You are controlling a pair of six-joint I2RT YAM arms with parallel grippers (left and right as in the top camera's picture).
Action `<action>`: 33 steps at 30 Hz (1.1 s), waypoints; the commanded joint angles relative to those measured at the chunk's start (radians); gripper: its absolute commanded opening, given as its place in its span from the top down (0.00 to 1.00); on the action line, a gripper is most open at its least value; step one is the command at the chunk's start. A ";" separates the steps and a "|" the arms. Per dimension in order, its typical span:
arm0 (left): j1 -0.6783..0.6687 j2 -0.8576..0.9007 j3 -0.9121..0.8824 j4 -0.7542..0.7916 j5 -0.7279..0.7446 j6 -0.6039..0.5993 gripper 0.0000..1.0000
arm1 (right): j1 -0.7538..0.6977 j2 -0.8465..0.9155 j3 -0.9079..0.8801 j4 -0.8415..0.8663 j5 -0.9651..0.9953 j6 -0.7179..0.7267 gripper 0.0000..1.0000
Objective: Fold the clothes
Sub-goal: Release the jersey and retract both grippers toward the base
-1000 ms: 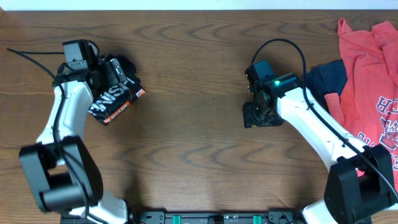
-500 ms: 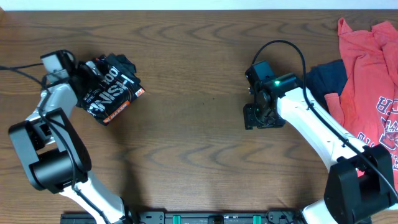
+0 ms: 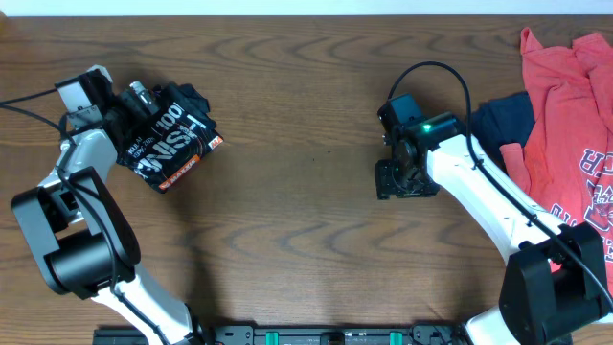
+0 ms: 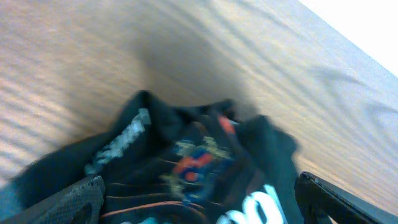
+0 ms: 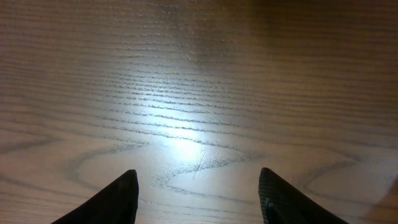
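The black jersey [image 3: 174,140], folded into a small bundle with white and orange lettering on top, lies on the wooden table at the far left. My left gripper [image 3: 137,99] is at the bundle's upper-left edge. In the left wrist view its fingers [image 4: 199,202] are spread wide with the jersey [image 4: 199,162] between them, not pinched. My right gripper [image 3: 391,180] is open and empty over bare wood right of centre. Its two fingertips [image 5: 199,196] show apart above the tabletop.
A red T-shirt [image 3: 565,105] with navy-white lettering lies crumpled at the far right edge. A plain navy garment [image 3: 503,120] lies partly under it, close to my right arm. The table's far edge runs along the top of the overhead view.
My left arm has swung slightly left at the jersey's upper-left edge, so more of the lettering now shows. The right arm has not moved.
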 commanded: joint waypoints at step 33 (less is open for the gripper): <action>-0.606 -0.612 -0.095 -1.076 -0.179 0.018 0.02 | -0.343 -0.095 -0.056 -0.112 -0.159 -0.059 0.01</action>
